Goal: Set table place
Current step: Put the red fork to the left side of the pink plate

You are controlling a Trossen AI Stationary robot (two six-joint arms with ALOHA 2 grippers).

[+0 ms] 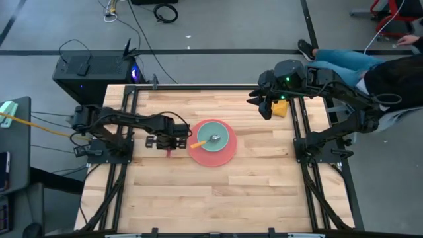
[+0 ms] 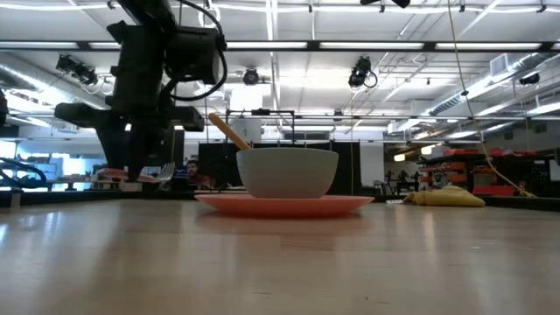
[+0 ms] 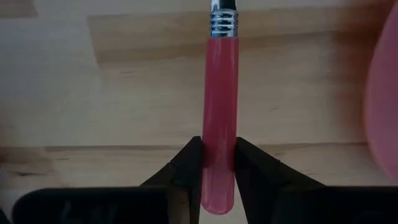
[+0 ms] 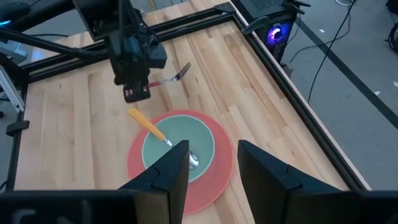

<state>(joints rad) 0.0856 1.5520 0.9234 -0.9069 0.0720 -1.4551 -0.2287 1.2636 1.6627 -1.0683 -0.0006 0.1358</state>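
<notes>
The pale-teal bowl (image 1: pixel 221 132) stands on the round pink plate (image 1: pixel 213 156) in the middle of the wood table (image 1: pixel 231 192). The orange-handled spoon (image 1: pixel 199 142) lies in the bowl, its handle leaning over the bowl's left rim. My left gripper (image 1: pixel 170 141) is just left of the plate, shut on the red-handled fork (image 3: pixel 221 93). The fork's tines (image 4: pixel 181 71) show in the right wrist view. My right gripper (image 1: pixel 266 106) is open and empty above the table's far right corner. My left gripper pinches the fork's red handle, near its free end (image 3: pixel 219 152), between its two fingers (image 3: pixel 186 165). The fingers point down and lie across the handle. The fork (image 2: pixel 131 175) hangs about level, lifted clear of the table, just left of the plate.
A yellow object (image 1: pixel 280 107) lies at the far right by the black rail (image 1: pixel 301 122). A person's legs (image 1: pixel 344 59) show beyond the table's far right corner. Bare wood lies along the near side of the table and right of the plate.
</notes>
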